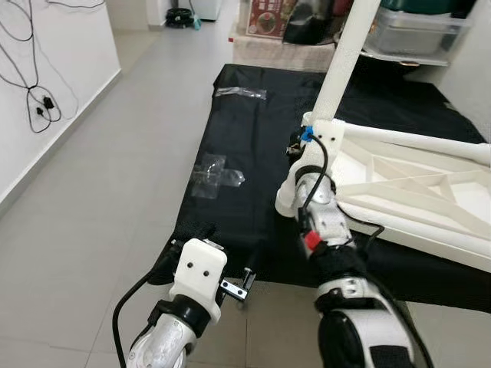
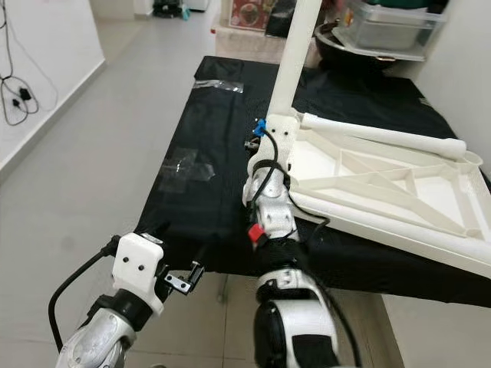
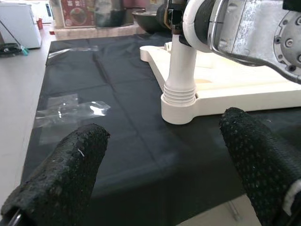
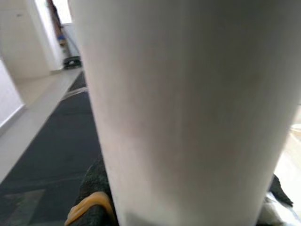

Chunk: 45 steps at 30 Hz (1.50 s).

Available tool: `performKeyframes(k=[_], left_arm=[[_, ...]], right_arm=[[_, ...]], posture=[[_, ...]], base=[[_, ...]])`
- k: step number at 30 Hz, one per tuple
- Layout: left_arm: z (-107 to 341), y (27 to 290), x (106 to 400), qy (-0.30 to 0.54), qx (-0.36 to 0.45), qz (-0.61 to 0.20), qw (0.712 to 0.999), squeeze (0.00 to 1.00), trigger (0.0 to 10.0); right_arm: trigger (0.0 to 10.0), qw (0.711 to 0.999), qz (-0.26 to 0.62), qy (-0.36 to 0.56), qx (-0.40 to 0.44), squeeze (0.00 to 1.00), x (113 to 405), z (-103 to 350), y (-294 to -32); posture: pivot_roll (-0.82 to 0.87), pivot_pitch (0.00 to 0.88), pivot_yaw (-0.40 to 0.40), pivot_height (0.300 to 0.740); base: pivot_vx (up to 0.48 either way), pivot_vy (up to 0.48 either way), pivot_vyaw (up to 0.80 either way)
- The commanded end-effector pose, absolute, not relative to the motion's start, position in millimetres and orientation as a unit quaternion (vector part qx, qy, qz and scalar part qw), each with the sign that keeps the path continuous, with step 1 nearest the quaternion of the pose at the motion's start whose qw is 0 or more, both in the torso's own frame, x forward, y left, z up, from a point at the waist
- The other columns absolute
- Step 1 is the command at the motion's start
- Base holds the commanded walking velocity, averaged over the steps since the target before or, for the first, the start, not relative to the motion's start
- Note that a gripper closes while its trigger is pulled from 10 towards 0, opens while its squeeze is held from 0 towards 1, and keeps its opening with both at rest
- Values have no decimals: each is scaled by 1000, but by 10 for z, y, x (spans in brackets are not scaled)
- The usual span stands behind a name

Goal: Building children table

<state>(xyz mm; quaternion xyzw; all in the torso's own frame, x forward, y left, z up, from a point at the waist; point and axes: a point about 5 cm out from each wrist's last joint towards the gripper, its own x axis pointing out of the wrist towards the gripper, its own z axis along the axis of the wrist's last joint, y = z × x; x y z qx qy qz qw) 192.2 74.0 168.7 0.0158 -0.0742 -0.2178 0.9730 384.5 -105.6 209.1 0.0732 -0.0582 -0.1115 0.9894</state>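
Note:
A white children's table top (image 1: pixel 414 184) lies upside down on a black cloth (image 1: pixel 245 130) on a raised table. One white table leg (image 1: pixel 345 54) stands upright in the near left corner socket (image 3: pixel 178 110). My right gripper (image 1: pixel 307 147) is shut on the table leg (image 4: pixel 188 108) just above the socket, and the right wrist view looks straight at the leg from very close. My left gripper (image 3: pixel 160 169) hangs open over the cloth's front edge, left of that corner, with nothing between its fingers (image 3: pixel 61 183).
Patches of clear tape (image 1: pixel 217 175) stick to the cloth left of the table. Grey tiled floor (image 1: pixel 115 192) runs along the left up to a white wall with hanging cables (image 1: pixel 38 100). Boxes and plastic containers (image 1: pixel 414 31) stand behind the cloth.

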Motion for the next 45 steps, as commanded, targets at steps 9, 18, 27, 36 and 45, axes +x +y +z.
performKeyframes(k=[9, 18, 27, 36, 45], left_arm=[[1665, 762, 1909, -70, 9, -199, 978, 0, 10000], [1699, 794, 1945, -78, 8, -179, 981, 0, 10000], [1638, 797, 1915, -66, 9, -182, 981, 0, 10000], [1631, 798, 1909, -64, 7, -179, 982, 0, 10000], [1618, 800, 1893, -62, 7, -180, 982, 0, 10000]], right_arm=[[10000, 989, -73, -118, 42, 1000, 3776, 2139, -1185], [10000, 935, 351, -17, 49, 0, 3833, 2034, -1060], [10000, 852, 521, 52, 0, 0, 3720, 1898, -1033], [0, 873, 486, -30, 33, 0, 3837, 2183, -897], [0, 986, 166, -25, -12, 0, 4043, 2080, -1181]], posture=[[92, 115, -81, 740], [84, 112, -88, 740], [87, 111, -88, 740], [95, 105, -92, 740], [93, 101, -88, 740]], base=[[0, 0, 0], [0, 0, 0], [0, 0, 0], [0, 0, 0], [0, 0, 0]])
